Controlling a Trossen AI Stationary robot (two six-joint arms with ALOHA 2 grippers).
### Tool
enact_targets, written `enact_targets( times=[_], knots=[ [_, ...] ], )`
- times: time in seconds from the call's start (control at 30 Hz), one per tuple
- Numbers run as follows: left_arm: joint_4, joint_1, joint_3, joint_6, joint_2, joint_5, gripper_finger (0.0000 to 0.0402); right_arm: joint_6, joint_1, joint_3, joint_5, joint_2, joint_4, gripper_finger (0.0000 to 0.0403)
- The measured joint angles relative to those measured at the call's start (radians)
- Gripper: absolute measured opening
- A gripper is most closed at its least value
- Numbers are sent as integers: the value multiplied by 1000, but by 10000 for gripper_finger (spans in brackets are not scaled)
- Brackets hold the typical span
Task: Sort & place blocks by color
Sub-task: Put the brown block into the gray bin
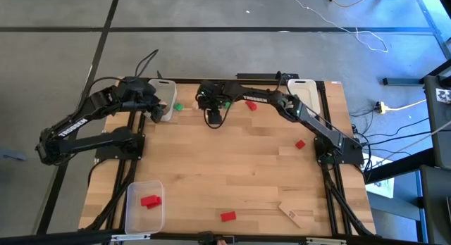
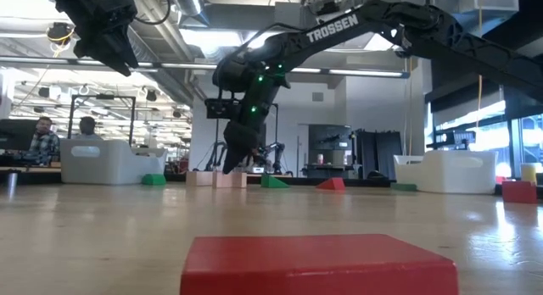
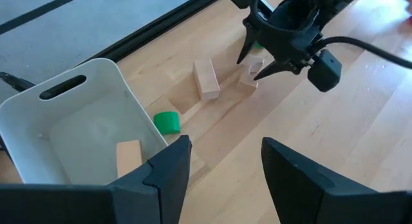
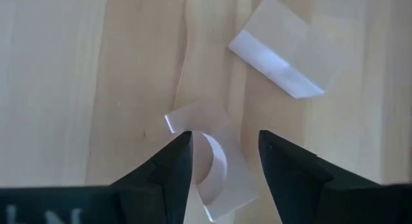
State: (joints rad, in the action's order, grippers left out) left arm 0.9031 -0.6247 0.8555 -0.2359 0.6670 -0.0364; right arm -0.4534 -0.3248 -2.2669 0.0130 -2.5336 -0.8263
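Spread right jaws [image 4: 220,161] hover over an arched wood block [image 4: 209,163] lying flat; left jaws [image 3: 222,166] spread too.

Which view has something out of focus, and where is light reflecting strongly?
Low view: the red block nearest the camera is blurred, and ceiling lights glare behind the arms. Right wrist view: the pale wood block shows a bright edge, sharp between the open right gripper.
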Motion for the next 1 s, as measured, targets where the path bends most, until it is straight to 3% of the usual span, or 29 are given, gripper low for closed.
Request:
enact_targets(
  times=[0.17,0.53,0.87,1.0],
  knots=[
    [0,0,0,0,0,0,182,-31,2,0,28,-12,0,171],
    [0,0,0,-23,0,0,182,-130,12,0,-35,-27,8,130],
    [0,0,0,-23,0,0,182,-176,12,0,-18,-25,30,38],
    [0,0,0,-24,0,0,182,-176,14,0,-18,-24,71,38]
  ],
)
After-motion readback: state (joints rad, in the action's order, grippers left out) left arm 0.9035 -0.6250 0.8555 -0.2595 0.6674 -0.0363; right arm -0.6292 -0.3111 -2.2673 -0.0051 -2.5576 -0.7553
